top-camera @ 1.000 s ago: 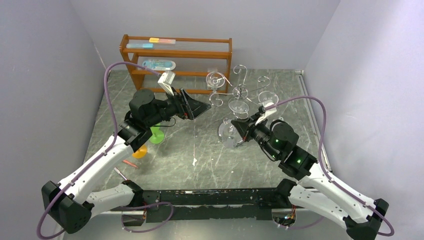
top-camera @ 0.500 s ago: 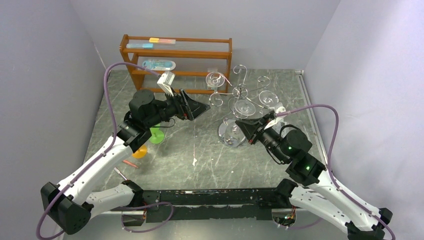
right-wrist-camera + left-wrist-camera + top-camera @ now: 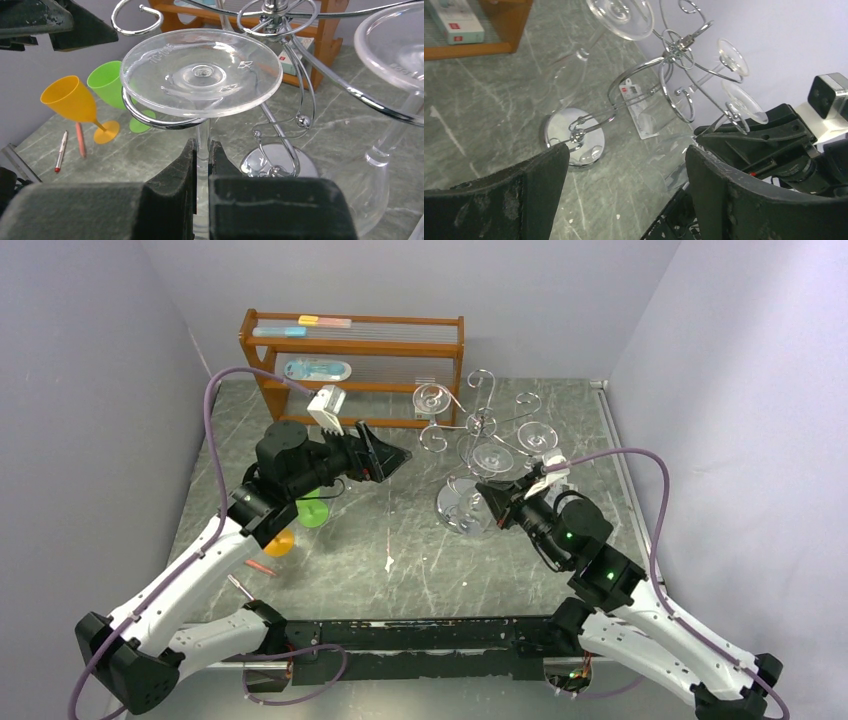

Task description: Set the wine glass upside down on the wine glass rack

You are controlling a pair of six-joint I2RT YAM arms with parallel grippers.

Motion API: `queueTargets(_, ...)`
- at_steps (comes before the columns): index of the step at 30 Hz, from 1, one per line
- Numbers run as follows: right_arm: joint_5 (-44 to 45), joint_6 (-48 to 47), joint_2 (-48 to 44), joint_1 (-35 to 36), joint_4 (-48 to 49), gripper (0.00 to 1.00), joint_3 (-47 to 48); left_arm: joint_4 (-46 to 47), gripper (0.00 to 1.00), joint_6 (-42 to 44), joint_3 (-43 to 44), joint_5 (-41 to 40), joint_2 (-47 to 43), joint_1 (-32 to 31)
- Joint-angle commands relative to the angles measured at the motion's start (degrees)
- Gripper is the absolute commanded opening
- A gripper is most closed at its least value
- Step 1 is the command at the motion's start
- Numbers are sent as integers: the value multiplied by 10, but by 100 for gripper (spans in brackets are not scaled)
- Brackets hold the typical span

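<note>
The right pincer (image 3: 202,162) is clamped on the stem of a clear, upside-down wine glass (image 3: 200,70). Its round foot is uppermost, and one curled arm of the shiny chrome wire wine glass rack (image 3: 676,47) hooks around the stem just beneath it. The rack's round mirrored base stands on the grey marbled counter (image 3: 400,540). To the rack's left, the left pincer (image 3: 624,152) hangs above the counter with its jaws spread wide and nothing between them, pointing toward the rack. Two more clear glasses (image 3: 626,17) hang foot-up from other arms. An orange plastic goblet (image 3: 75,100) and a green plastic goblet (image 3: 107,82) stand upright side by side, with a red pen (image 3: 60,150) lying near them. A brown wooden shelf unit (image 3: 350,340) stands against the back wall.
</note>
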Motion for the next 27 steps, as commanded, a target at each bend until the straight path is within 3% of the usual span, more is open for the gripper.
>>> queueTargets(1,17,12,6,-3,0,6,3,-42,90,34,28,-44,-12,0)
queueTargets(12,13,19,-13,-3,-43,43,16,-113,91,89,60,-141,-19,-1)
queueTargets(21,3,57,-105,-3,-154,53,53,-161,92,123,65,-226,-38,-1)
queueTargets(27,1,107,-110,-2,-281,59,154,-185,93,144,64,-259,-38,-1)
